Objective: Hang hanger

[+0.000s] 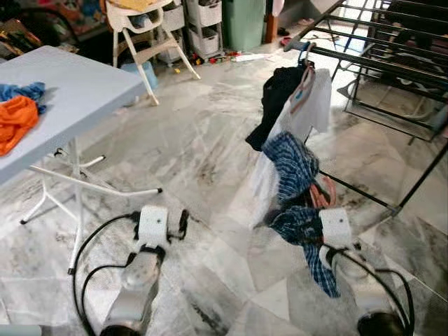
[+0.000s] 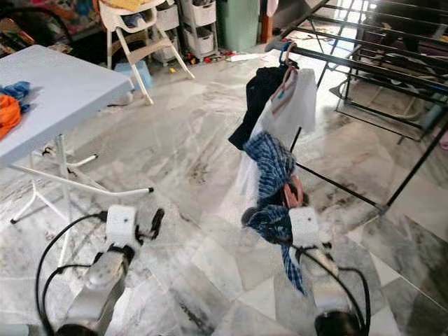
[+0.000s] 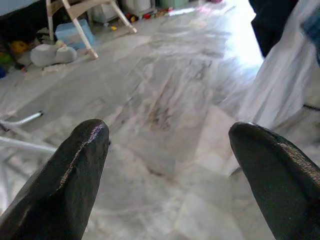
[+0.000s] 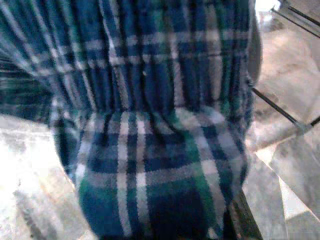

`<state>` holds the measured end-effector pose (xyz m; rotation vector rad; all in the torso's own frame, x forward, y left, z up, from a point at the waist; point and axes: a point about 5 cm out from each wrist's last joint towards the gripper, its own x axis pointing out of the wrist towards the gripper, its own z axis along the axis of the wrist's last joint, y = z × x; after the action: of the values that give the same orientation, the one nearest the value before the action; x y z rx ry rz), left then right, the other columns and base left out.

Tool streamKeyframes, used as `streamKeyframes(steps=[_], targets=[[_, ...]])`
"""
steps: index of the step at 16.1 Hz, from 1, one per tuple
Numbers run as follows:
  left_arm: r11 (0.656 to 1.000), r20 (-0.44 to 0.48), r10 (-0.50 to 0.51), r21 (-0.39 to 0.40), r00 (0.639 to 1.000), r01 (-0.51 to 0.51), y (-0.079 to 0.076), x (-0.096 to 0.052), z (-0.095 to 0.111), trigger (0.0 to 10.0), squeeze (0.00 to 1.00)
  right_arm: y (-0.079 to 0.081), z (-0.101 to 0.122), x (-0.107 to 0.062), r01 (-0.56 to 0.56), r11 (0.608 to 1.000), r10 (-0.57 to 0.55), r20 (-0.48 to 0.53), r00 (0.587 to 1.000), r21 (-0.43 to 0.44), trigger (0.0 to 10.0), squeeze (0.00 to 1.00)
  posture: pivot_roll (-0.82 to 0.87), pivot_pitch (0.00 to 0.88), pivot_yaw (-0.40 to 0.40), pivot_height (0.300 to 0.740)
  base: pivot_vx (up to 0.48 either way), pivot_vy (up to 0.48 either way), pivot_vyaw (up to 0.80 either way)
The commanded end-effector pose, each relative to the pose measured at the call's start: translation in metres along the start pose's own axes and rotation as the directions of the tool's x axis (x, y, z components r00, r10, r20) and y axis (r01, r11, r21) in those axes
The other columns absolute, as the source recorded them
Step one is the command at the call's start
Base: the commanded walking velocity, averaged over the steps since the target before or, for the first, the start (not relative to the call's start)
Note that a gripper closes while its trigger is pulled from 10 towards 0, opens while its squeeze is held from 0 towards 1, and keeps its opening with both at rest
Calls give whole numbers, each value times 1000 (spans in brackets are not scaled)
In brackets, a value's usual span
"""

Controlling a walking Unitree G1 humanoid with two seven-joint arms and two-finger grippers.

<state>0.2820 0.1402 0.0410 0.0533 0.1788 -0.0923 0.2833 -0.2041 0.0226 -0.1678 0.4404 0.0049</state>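
A blue plaid shirt (image 1: 294, 168) on a salmon-pink hanger (image 1: 323, 194) hangs bunched from my right gripper (image 1: 318, 210), just in front of the black drying rack (image 1: 378, 63). The cloth covers the fingers; in the right wrist view the plaid fabric (image 4: 150, 150) lies right against the camera. A black garment (image 1: 276, 98) and a white garment (image 1: 308, 112) hang from the rack's near rail, behind the shirt. My left gripper (image 3: 167, 165) is open and holds nothing. It sits low over the marble floor, to the left of the rack.
A light grey folding table (image 1: 63, 91) stands at the left with an orange cloth (image 1: 14, 119) and a blue cloth (image 1: 24, 91) on it. A white high chair (image 1: 140, 28) and storage drawers (image 1: 203, 21) stand at the back. The rack's lower bar (image 1: 364, 196) runs along the floor.
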Motion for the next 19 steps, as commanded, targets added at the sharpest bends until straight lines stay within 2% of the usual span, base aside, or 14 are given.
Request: streamKeyframes(steps=[1, 2, 3, 5, 6, 8, 9, 10, 15, 19], targets=[[1000, -13, 11, -6, 1000, -11, 2, 1, 0, 10000, 0, -1, 12, -1, 30, 1000, -30, 44, 999, 8, 0, 0, -179, 9, 99, 740, 0, 0, 0], [1000, -11, 11, -6, 1000, -11, 1, 2, 0, 10000, 0, -2, 12, -2, 37, 999, -38, 46, 998, 12, 0, 0, -179, 9, 99, 740, 0, 0, 0], [1000, -5, 6, -8, 1000, -6, -3, 6, 3, 10000, 0, -13, 9, -6, 142, 990, -142, 20, 990, 4, 0, 0, -188, 12, 92, 740, 0, 0, 0], [1000, -10, 15, -20, 1000, -15, -5, 10, 5, 10000, 0, -24, 2, -9, 261, 963, -258, -59, 964, 64, 0, 0, -193, 13, 88, 740, 0, 0, 0], [1000, -13, 14, -20, 1000, -14, -6, 12, 6, 10000, 0, -27, -1, -10, 306, 950, -298, -105, 949, 64, 0, 0, -195, 16, 89, 740, 0, 0, 0], [1000, -28, 2, -17, 1000, -3, -8, 12, 4, 10000, 0, -23, -1, -9, 299, 951, -287, -130, 949, 76, 0, 0, -196, 16, 92, 740, 0, 0, 0], [1000, -35, -8, -18, 999, 8, -8, 12, 2, 10000, 0, -16, -1, -10, 282, 957, -271, -139, 952, 67, 8745, 0, -197, 14, 96, 740, 0, 0, 0], [1000, -37, -14, -13, 999, 13, -9, 12, 1, 10000, 0, -13, -3, -10, 283, 956, -268, -166, 949, 74, 10000, 0, -197, 13, 97, 740, 0, 0, 0], [995, -46, -75, -63, 996, 72, -18, 12, -1, 10000, 0, -1, -11, -14, 278, 957, -253, -223, 941, 88, 10000, 0, -196, 10, 97, 740, 0, 54, 0], [994, -49, -86, -67, 995, 82, -16, 13, 0, 10000, 0, -1, -6, -13, 269, 959, -245, -213, 946, 92, 10000, 0, -194, 9, 103, 740, 0, 274, -800]])
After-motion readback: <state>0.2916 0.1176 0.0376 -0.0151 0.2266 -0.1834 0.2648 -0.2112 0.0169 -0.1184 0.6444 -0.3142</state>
